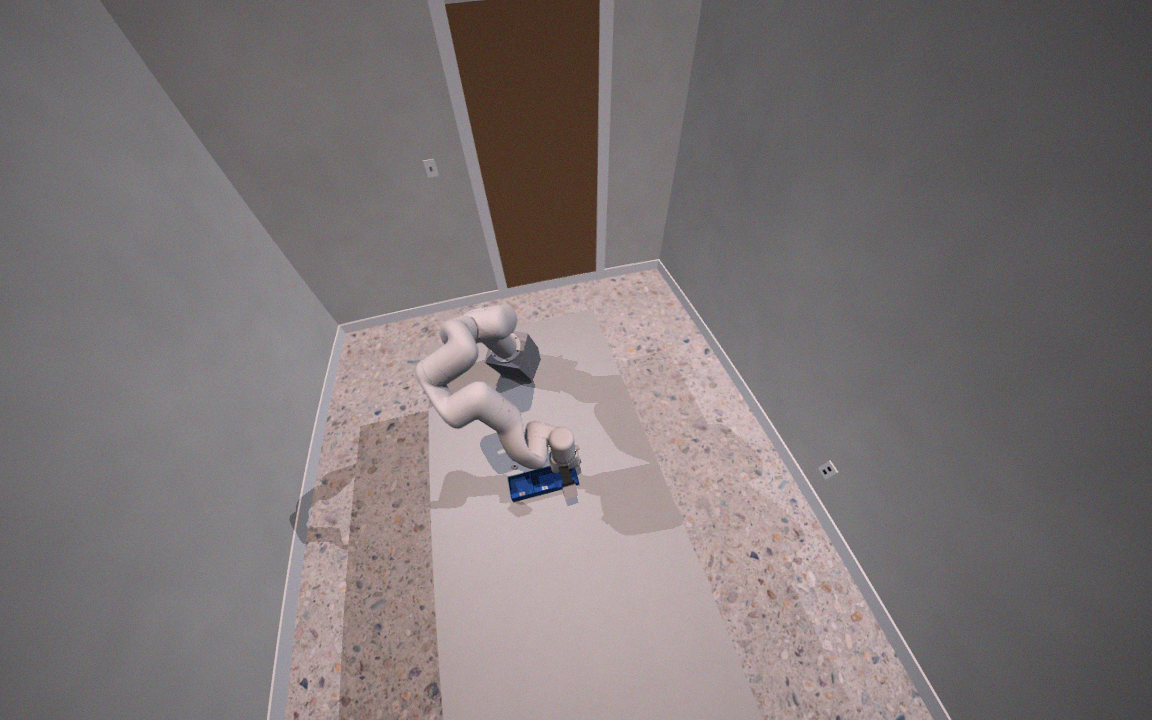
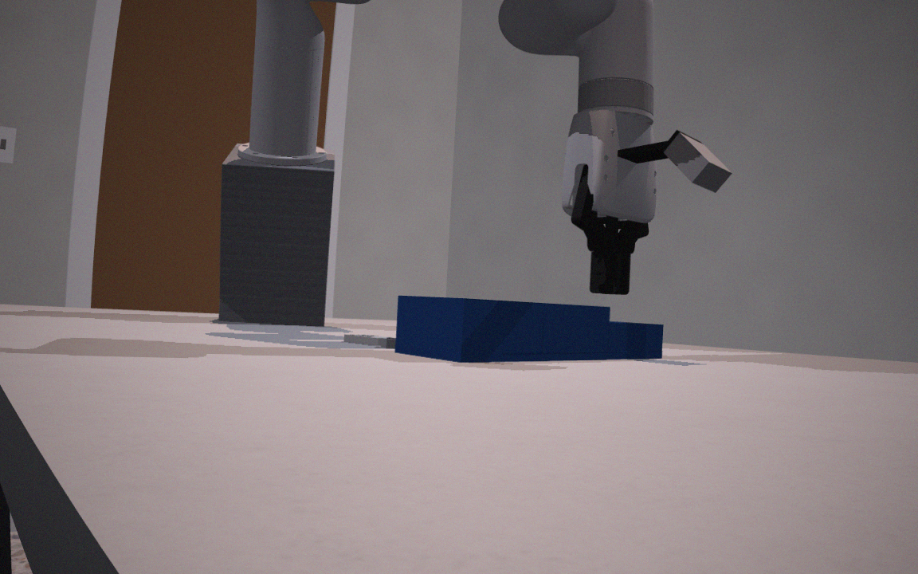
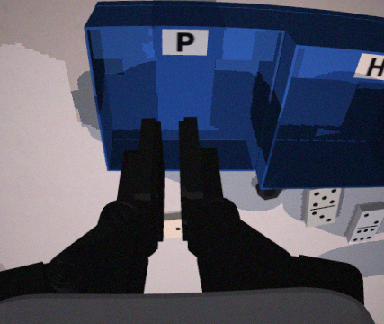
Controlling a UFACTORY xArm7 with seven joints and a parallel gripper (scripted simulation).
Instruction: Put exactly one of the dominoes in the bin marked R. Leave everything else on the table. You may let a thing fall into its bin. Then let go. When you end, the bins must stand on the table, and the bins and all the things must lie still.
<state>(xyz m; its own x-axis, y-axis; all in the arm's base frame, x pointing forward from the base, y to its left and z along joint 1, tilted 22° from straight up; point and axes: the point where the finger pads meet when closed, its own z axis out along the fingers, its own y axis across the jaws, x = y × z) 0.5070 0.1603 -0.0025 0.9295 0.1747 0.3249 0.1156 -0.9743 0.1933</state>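
The hand (image 3: 169,132) hangs above the inside of the bin marked P (image 3: 183,86), at the left of the wrist view, fingers drawn nearly together with only a thin slit between them. Nothing is caught in that slit: it is closed on air. Nearer the robot, through the gap lower down between the fingers, a domino (image 3: 174,229) lies flat on the bench (image 3: 30,144), just outside the P bin's near wall. My read is that the hand is parked over the bin, not lined up to pick this piece; for that it would need to open first.

Moving right, the bin marked H (image 3: 342,121) stands wall to wall with P. In front of it lie 2 more dominoes, one (image 3: 323,207) close to the wall, the other (image 3: 366,223) just beside it and tilted. So 3 dominoes are counted, all on the bench, none in a bin.

2 bins show here; the R bin lies off the right edge of the wrist view. From the side, the blue bins (image 2: 519,329) stand flat on the bench.
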